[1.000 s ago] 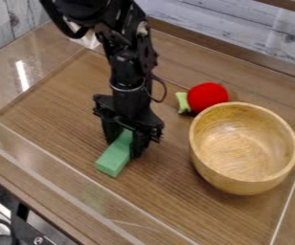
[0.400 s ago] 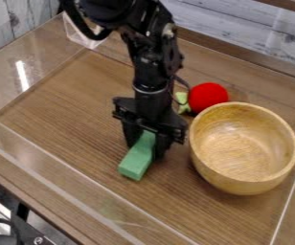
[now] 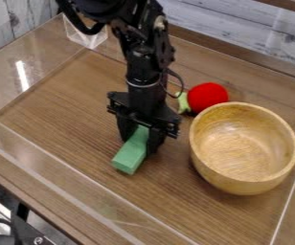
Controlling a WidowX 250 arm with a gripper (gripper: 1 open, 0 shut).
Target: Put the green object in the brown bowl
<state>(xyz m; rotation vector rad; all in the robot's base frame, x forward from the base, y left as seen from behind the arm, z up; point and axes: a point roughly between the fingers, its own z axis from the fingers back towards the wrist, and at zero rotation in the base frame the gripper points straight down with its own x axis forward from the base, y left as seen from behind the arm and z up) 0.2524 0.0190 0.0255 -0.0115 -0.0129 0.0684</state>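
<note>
The green object (image 3: 129, 158), a flat light-green block, hangs tilted with its upper end between the black fingers of my gripper (image 3: 143, 135), which is shut on it. Its lower end points toward the front left, close above the wooden table; whether it touches the surface I cannot tell. The brown bowl (image 3: 204, 144), round, wooden and empty, stands on the table just right of the gripper, a short gap away. The black arm rises from the gripper toward the upper left.
A red ball-like fruit (image 3: 209, 94) with a small green leaf lies behind the bowl, right of the arm. Clear low walls (image 3: 60, 163) border the table at the front and left.
The gripper carried the green block rightward toward the bowl, then drew back slightly to the left and up. Bowl and red fruit have not moved.
</note>
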